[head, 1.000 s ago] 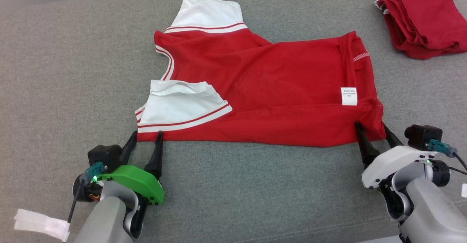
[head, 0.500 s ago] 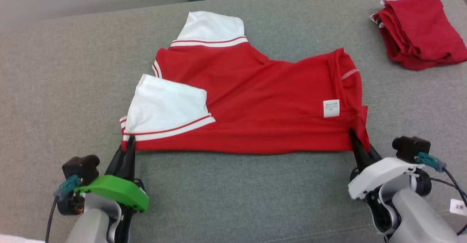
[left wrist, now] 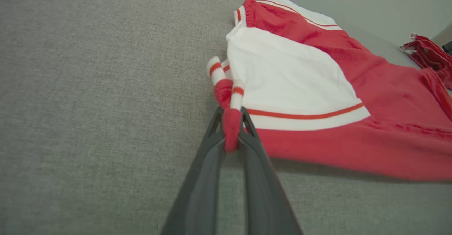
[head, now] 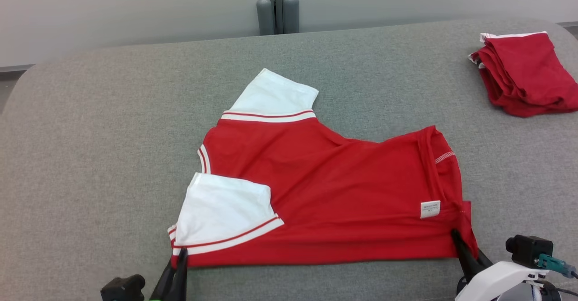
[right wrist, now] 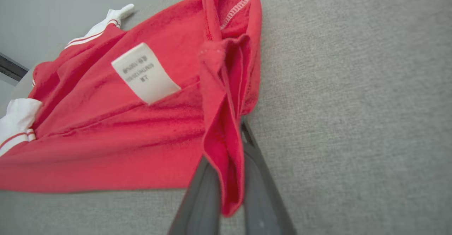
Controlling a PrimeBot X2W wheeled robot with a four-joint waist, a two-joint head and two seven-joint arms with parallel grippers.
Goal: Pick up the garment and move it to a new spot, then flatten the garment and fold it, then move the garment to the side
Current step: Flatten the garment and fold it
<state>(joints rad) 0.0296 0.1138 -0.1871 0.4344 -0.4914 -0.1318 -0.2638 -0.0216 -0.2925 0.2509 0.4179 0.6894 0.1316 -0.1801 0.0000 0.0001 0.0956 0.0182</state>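
Two corners of the shirt (head: 343, 192) are pinched. The left fingers (head: 178, 276) are clenched on the striped edge by the near sleeve (head: 226, 210) at 7 o'clock. The right fingers (head: 464, 253) are clenched on the hem corner at 4 o'clock. The shirt lies across the middle of the grey cushion (head: 90, 156), neck toward 9 o'clock and hem toward 3, its near edge stretched between the two grips.

Either bite could slip, since each holds only a small bunch of cloth and a sharp or uneven pull may tear it free or skew the shirt. The near sleeve lies doubled over the body, so lifting may carry that fold along and spoil the flattening. The far sleeve (head: 273, 95) at 12 o'clock would drag on the rough cushion and could bunch. A carry toward 2 o'clock risks landing on the red pile (head: 524, 72).

The head view gives the whole layout and the pile, but not how deep each grip goes. The left wrist view shows a thin rolled tuft of trim between the left fingers (left wrist: 204, 178), a slight hold. The right wrist view shows a thick, layered fold hanging between the right fingers (right wrist: 259, 192), and the label (right wrist: 144, 73) close up.
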